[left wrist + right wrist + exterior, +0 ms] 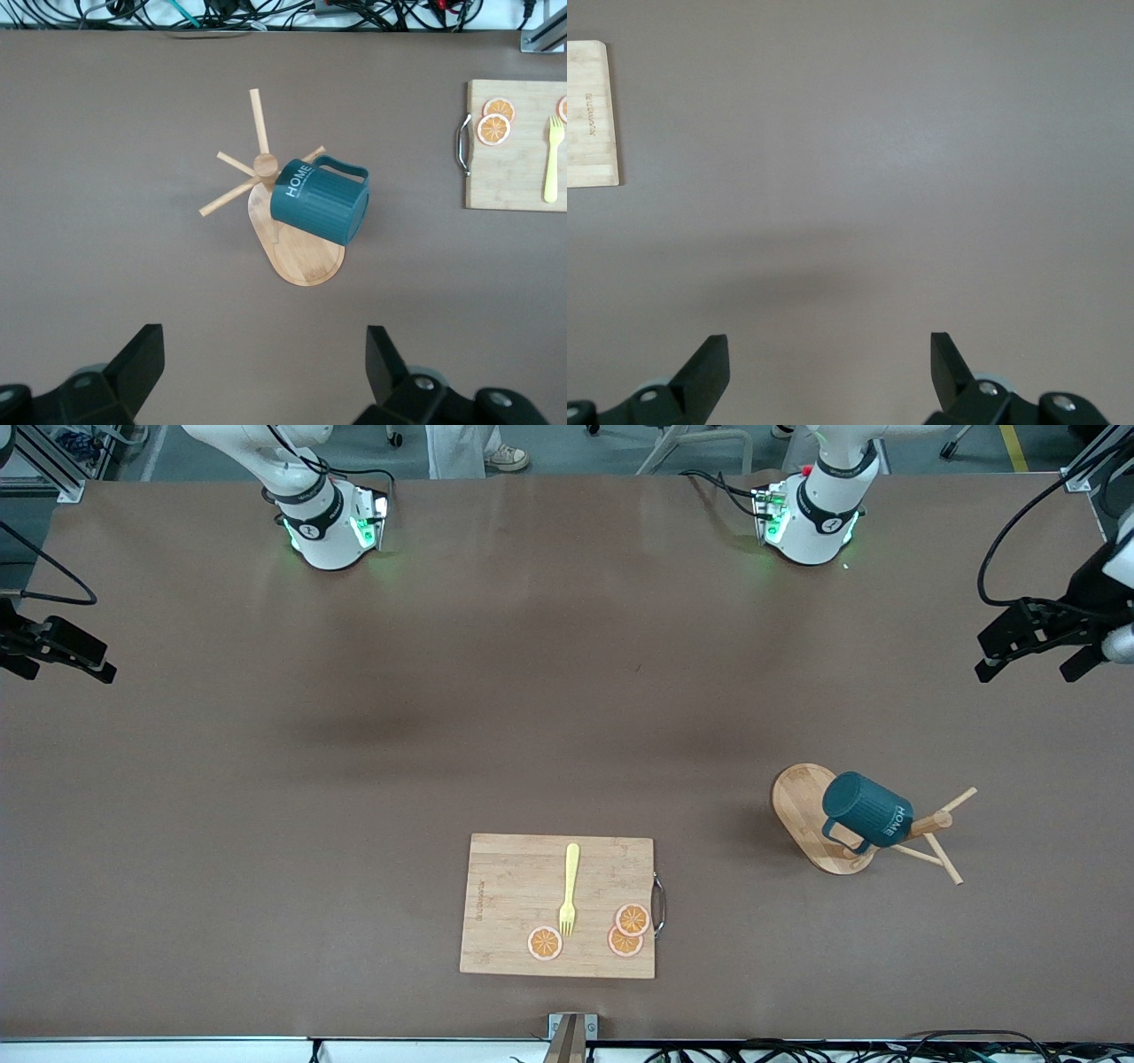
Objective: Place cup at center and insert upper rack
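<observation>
The cup hung on the rack (toward the left arm's end), so the wide-open left gripper should lift it straight off, while the wide-open right gripper waited.

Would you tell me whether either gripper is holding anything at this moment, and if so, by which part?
Nothing is held. The left gripper and right gripper are both open over bare table at their ends. The cup hangs on the upper rack, untouched.
</observation>
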Available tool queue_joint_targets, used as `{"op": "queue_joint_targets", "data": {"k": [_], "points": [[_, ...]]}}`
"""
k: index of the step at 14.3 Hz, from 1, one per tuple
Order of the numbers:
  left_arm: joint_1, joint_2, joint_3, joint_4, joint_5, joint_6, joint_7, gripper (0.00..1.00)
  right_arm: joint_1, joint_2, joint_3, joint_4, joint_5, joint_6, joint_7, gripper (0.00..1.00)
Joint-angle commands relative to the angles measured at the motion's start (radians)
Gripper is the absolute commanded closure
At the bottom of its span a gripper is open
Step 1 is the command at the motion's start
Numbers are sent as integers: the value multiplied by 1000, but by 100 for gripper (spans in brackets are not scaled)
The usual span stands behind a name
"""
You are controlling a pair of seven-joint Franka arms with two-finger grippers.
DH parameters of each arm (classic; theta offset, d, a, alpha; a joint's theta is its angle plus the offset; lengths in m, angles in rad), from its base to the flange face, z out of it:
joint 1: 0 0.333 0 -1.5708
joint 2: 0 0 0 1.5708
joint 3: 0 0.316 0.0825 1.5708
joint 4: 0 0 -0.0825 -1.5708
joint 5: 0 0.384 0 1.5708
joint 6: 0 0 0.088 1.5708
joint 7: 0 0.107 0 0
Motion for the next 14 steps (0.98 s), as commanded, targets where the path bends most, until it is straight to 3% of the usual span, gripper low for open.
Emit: {"op": "queue_joint_targets", "data": {"k": [1, 4, 14], "points": [[5, -7, -6, 12, 18, -42, 18, 0, -1, -22, -2, -15, 2, 4, 4, 0], [8, -13, -2, 14, 7, -100, 79, 0, -3, -22, -2, -15, 0, 4, 4, 0], [8, -21, 0, 11, 5, -105, 75, 0, -4, -22, -3, -16, 0, -2, 3, 0]]}}
